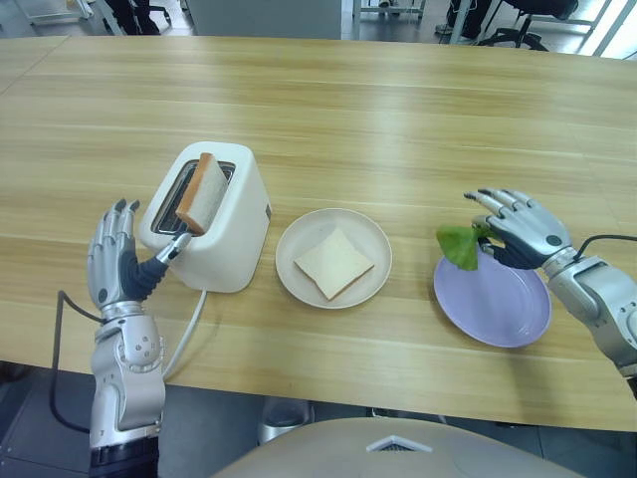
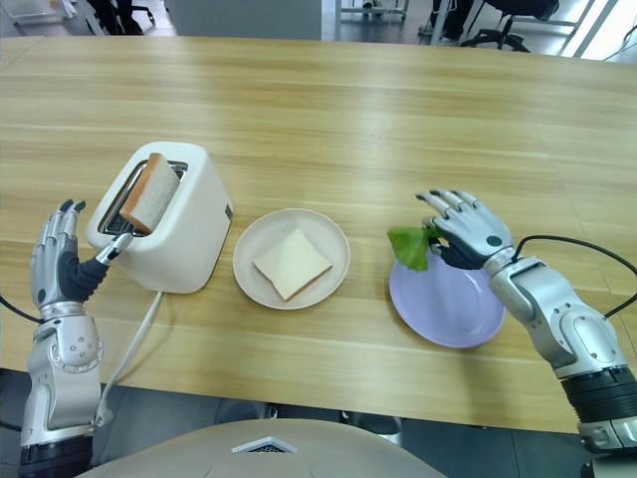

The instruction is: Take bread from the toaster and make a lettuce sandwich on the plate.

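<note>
Bread slice (image 1: 199, 192) stands tilted in the slot of the white toaster (image 1: 224, 224), at 9 o'clock of the beige plate (image 1: 370, 239). A second slice (image 1: 333, 263) lies flat on that plate. Left hand (image 1: 111, 261), at the toaster's 8 o'clock, is spread upright and empty. At 3 o'clock, right hand (image 1: 523, 231) pinches a lettuce leaf (image 1: 458, 245) above the 11 o'clock rim of the purple plate (image 1: 498, 314).

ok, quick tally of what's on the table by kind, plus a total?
bread slices: 2
plates: 2, beige plate and purple plate
toaster: 1
lettuce leaf: 1
total: 6
</note>
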